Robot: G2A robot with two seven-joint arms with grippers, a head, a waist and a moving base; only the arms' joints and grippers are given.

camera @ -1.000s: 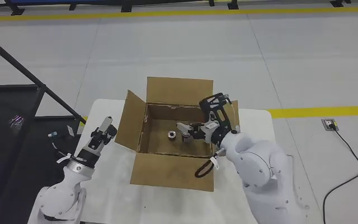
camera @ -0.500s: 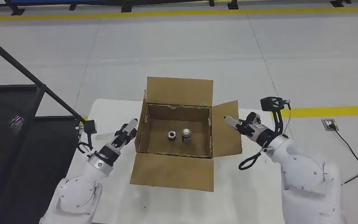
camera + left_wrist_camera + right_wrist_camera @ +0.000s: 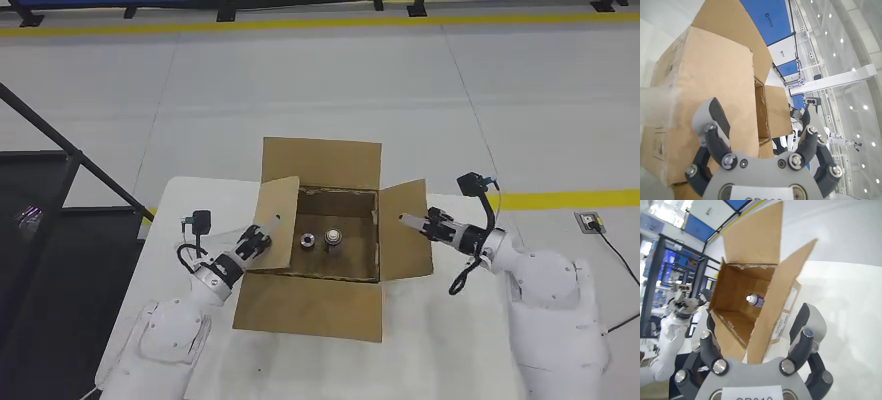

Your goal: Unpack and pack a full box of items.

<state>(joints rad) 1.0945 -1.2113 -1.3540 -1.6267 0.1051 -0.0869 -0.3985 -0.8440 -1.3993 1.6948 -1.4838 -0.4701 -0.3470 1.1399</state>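
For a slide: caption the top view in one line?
Left tool and right tool flank an open cardboard box holding two items.

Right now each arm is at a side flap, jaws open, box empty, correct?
Not empty: the top view shows a can and a second can standing inside the cardboard box. Rest holds: left gripper and right gripper at the side flaps, jaws open.

Box [image 3: 310,305] on table [image 3: 440,340]; can [image 3: 333,238] inside box, second item [image 3: 308,240] just beside it, on left.
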